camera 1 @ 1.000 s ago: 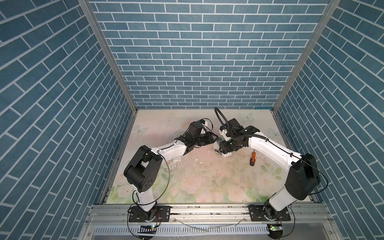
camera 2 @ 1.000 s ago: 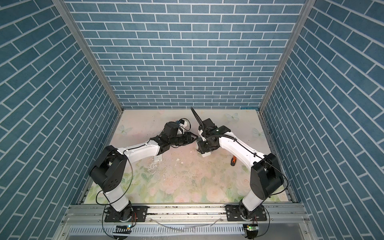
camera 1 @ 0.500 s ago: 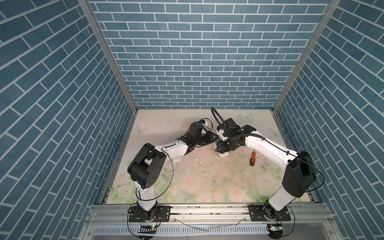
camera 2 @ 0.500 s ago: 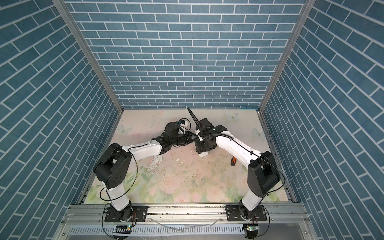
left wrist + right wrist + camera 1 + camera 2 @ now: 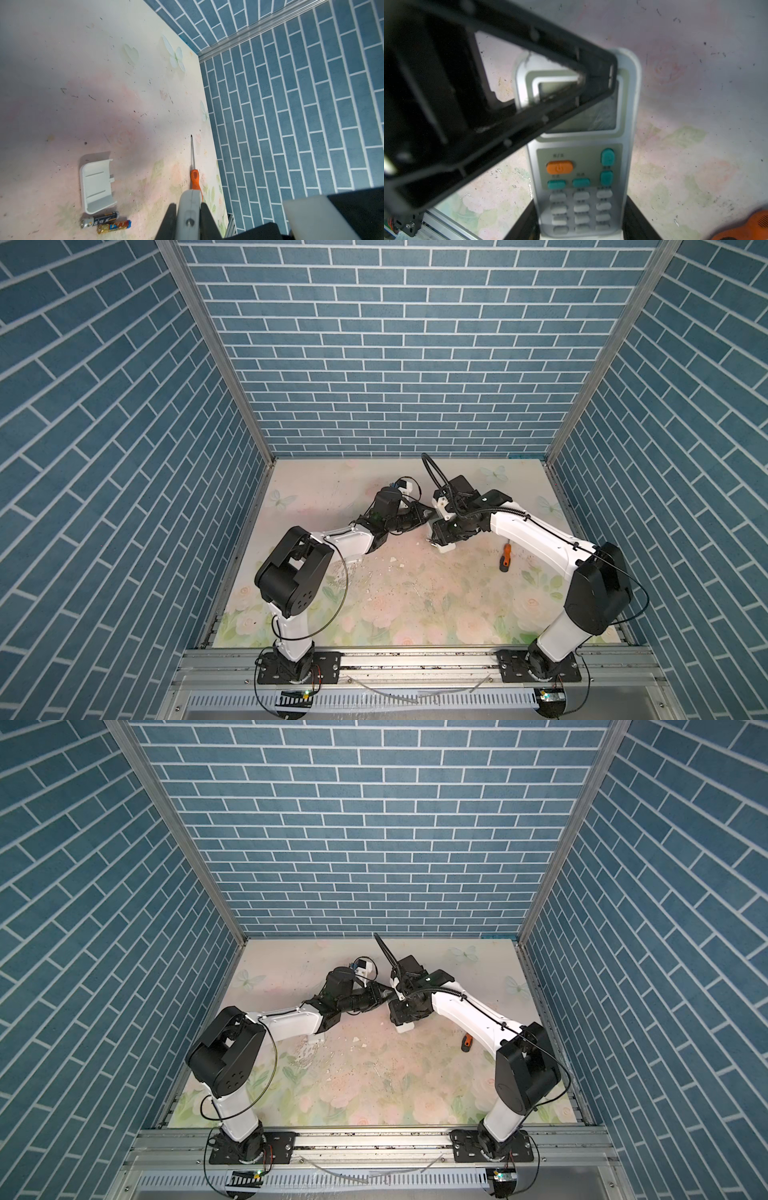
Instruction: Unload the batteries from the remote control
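While the left gripper point(image 5: 188, 206) and right gripper point(image 5: 579, 209) are clamping opposite ends of the grey remote control point(image 5: 579, 158), two batteries point(image 5: 99, 219), one dark, one gold and blue, are lying side by side on the table point(image 5: 83, 83) beside a white cover point(image 5: 96, 185).

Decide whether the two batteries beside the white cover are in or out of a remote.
Out: both batteries lie loose on the table, next to the cover.

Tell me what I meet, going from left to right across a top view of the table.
Left arm's black joint → left gripper → right gripper → screwdriver → right arm's black joint. The remote, gripped by both grippers, overlaps them, so it is left out.
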Controlling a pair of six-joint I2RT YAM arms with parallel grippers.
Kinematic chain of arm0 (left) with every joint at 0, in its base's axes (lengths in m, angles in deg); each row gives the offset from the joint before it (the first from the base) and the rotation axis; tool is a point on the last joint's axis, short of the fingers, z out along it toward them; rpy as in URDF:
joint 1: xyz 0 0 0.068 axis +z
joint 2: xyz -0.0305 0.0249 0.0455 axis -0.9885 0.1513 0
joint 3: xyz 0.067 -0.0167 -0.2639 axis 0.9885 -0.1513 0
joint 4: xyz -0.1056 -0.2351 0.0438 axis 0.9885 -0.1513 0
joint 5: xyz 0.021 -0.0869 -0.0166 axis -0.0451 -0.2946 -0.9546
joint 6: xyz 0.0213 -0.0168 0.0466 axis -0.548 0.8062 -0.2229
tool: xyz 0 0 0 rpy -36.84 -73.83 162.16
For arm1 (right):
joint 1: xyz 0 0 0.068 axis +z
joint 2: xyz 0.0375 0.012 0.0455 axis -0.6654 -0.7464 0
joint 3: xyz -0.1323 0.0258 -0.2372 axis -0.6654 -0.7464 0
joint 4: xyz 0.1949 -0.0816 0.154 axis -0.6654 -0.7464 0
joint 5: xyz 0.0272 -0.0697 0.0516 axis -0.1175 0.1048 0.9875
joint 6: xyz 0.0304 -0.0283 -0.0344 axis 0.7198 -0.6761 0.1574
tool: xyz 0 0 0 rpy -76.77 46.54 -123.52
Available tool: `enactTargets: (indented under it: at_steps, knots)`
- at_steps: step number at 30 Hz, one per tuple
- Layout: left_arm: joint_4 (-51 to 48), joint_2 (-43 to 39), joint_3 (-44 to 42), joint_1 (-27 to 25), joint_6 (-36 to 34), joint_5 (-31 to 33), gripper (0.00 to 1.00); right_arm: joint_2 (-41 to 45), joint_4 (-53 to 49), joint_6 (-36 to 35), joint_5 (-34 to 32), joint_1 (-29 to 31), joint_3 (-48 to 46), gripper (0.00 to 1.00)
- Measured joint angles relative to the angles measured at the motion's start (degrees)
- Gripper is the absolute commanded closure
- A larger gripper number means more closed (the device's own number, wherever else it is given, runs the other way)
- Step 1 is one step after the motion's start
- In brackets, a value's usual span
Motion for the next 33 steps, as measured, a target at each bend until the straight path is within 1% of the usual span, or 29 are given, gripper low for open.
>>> enactTargets:
  at_steps: [2, 5, 6, 11, 16, 19, 22, 26, 30, 33]
  knots:
    - [1.42, 0.0, -0.28, 0.5, 0.74, -0.09, 1.0, 0.11, 1.16, 0.46, 0.0, 0.04, -0.04, 0.44]
    - [3.28, -0.22, -0.66, 1.38, 2.03, -0.24, 1.0, 0.5, 3.3, 1.36, 0.17, 0.09, -0.13, 0.36]
    - [3.52, -0.44, -0.76, 1.73, 2.23, -0.33, 1.0, 0.7, 4.48, 1.68, 0.24, 0.09, -0.13, 0.32]
    - [4.04, -1.86, -2.03, 3.34, 3.63, -0.63, 1.0, 2.4, 9.9, 3.17, 1.6, -0.55, -0.13, 0.29]
    - [5.49, -3.54, -2.91, 5.64, 5.11, -1.18, 1.0, 4.57, 14.51, 4.9, 3.85, -1.62, -1.77, 0.28]
    - [7.48, -5.01, -3.91, 7.34, 6.27, -1.18, 1.0, 7.45, 18.16, 7.19, 5.84, -3.04, -5.64, 0.31]
    - [10.67, -6.14, -5.2, 9.11, 7.58, -0.98, 1.0, 11.39, 24.15, 11.72, 8.48, -5.01, -11.63, 0.33]
    - [15.56, -6.21, -6.34, 10.58, 9.77, 0.13, 1.0, 15.78, 35.58, 19.85, 11.34, -6.82, -19.96, 0.36]
    - [21.9, -5.05, -6.45, 10.69, 12.61, 0.96, 1.0, 15.91, 49.37, 28.17, 13.88, -6.91, -25.77, 0.36]
    - [26.4, -3.63, -6.47, 10.62, 14.82, 1.49, 1.0, 14.4, 57.27, 32.92, 15.5, -7.06, -27.56, 0.37]
